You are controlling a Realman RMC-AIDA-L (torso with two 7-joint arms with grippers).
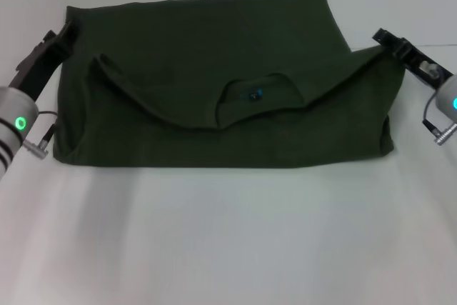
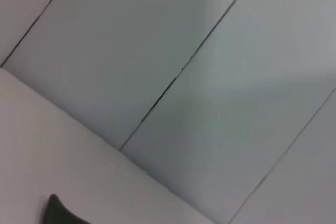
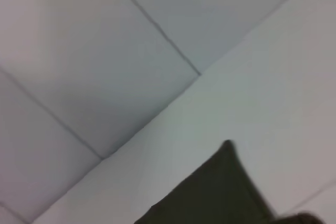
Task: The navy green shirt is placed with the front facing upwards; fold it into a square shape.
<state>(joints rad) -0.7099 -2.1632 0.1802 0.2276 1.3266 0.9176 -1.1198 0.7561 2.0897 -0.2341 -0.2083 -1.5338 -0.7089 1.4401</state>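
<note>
Looks like a lab or test room: plain white table [image 1: 228, 248], bare pale panelled wall [image 2: 210, 77] behind its far edge.

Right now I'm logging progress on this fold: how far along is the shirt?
Done: the navy green shirt is folded once across, its collar lying on the doubled cloth. In hand: the left pincer and right pincer sit at the shirt's far side corners; neither grips it. Left: it is still a wide rectangle on the table, so the sides need folding into a square.
</note>
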